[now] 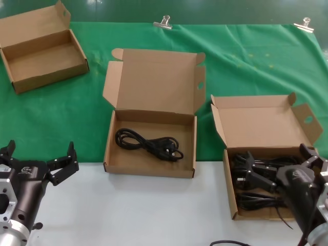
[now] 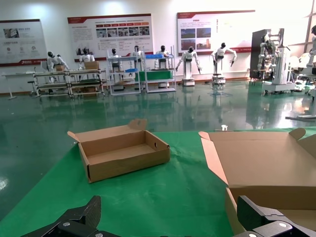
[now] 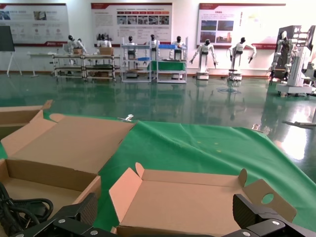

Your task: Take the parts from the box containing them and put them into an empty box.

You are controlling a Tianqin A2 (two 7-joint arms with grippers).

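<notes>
So the cords [image 1: 259, 182] sit in the box [image 1: 231, 192] at 4 o'clock, one cord [image 1: 148, 143] already in the middle box [image 1: 148, 169]. Right tool [image 1: 279, 166] spread wide above them, holding nothing; left tool [image 1: 41, 161] released too, parked at 8 over the counter [image 1: 128, 210]. Prob light, floppy, tangly, so grab mid-coil.

Bright even overhead light, glossy floor [image 2: 59, 148] glare.

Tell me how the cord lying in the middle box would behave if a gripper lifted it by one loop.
The power cord lies as a bundle gathered tightly at its middle, so it would probably sag but stay bundled when lifted. Its plug end may dangle and swing. The middle box has low walls, so a trailing loop could snag on the rim.
</notes>
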